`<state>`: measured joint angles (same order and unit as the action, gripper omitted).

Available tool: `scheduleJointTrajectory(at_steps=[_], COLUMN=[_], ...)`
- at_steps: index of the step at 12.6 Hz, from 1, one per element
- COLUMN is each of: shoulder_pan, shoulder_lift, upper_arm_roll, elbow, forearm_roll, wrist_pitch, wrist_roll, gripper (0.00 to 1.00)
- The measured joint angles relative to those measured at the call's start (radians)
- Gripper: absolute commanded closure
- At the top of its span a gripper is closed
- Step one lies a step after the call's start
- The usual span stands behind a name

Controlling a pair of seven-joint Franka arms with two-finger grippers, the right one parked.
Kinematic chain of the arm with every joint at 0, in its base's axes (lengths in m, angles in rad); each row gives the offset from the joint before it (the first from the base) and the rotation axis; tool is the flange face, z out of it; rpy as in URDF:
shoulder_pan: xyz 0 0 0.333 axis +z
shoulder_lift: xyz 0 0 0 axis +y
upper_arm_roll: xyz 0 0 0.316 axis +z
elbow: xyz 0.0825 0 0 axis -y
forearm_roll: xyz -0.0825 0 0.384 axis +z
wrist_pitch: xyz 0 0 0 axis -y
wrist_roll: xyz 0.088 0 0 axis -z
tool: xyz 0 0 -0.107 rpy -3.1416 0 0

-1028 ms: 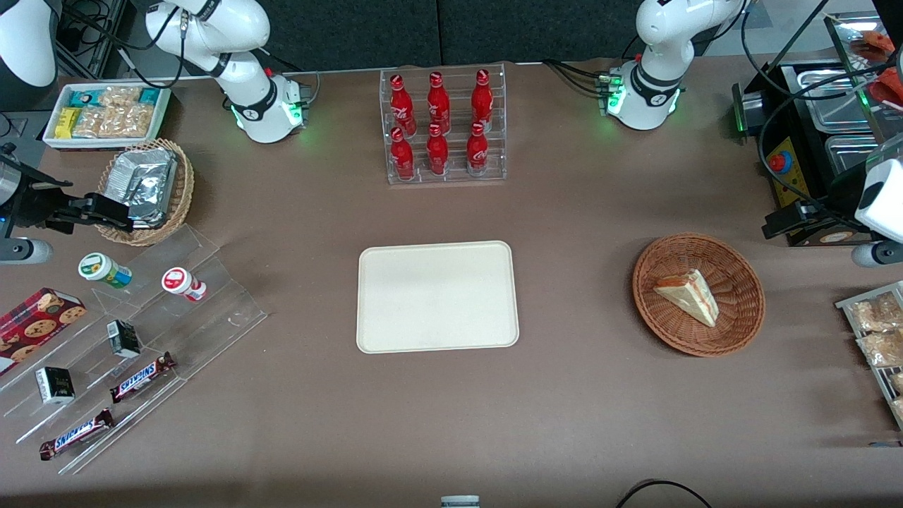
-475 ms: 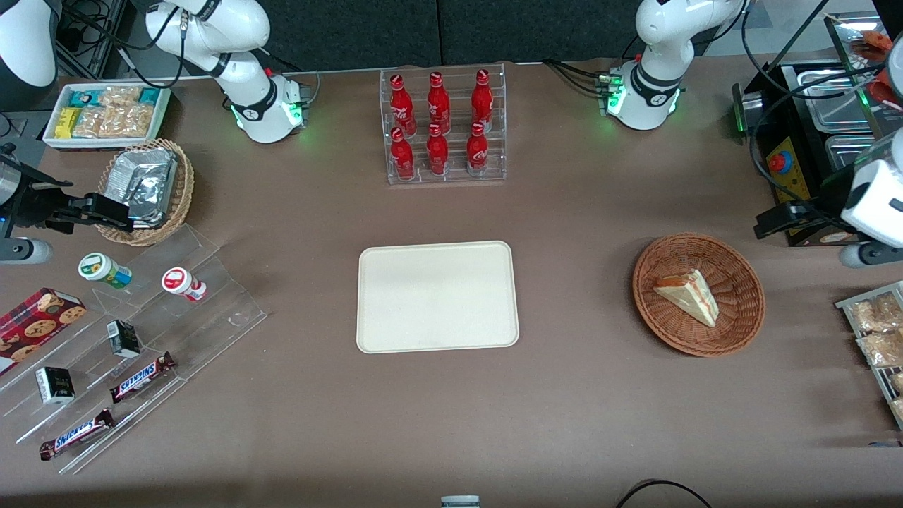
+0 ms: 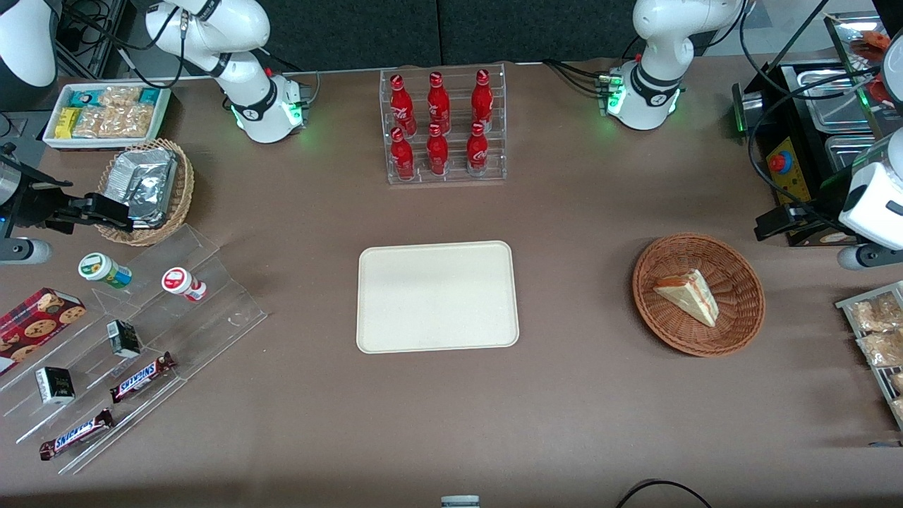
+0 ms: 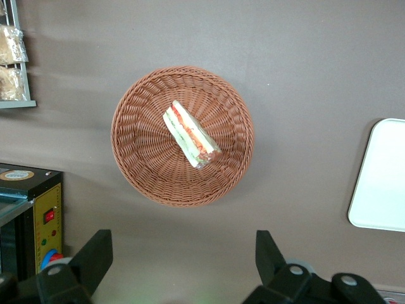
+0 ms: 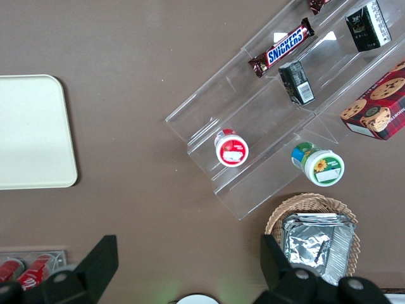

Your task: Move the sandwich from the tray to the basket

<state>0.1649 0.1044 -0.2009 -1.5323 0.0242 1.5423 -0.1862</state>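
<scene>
In the front view my gripper [image 3: 769, 227] hangs near the oven, farther from the front camera than the basket and more toward the working arm's end. The left wrist view shows the gripper [image 4: 183, 244] open, with nothing between its fingers. A wrapped sandwich [image 3: 695, 296] lies tilted inside the round brown wicker basket [image 3: 746, 310], apart from the gripper. That same sandwich [image 4: 191, 134] and basket [image 4: 142, 166] show whole in the left wrist view. A tray [image 3: 875, 374] holding several wrapped packs is at the working arm's end of the table.
Beside the basket, toward the parked arm's end, lies a white board [image 3: 437, 296]. A clear bin of red bottles [image 3: 446, 173] stands farther from the front camera. The black oven [image 3: 811, 155] has cables over it. Snacks sit on a clear rack [image 3: 211, 310] at the parked arm's end.
The gripper has shifted slightly toward the parked arm's end, and its arm has moved with it. The sandwich and basket have stayed where they were.
</scene>
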Motion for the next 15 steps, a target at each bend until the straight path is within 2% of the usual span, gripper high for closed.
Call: scheduleJointTrajectory(at_steps=[3, 9, 15], shoulder_pan=[-0.092, -0.189, -0.194], shoulder_lift=[0.000, 0.002, 0.002], upper_arm_roll=[0.081, 0.181, 0.191], elbow=[0.003, 0.003, 0.004], forearm_roll=[0.000, -0.001, -0.001], wrist_pitch=[0.000, 0.000, 0.000], wrist_roll=[0.000, 0.000, 0.003], gripper=[0.00, 0.00, 0.00])
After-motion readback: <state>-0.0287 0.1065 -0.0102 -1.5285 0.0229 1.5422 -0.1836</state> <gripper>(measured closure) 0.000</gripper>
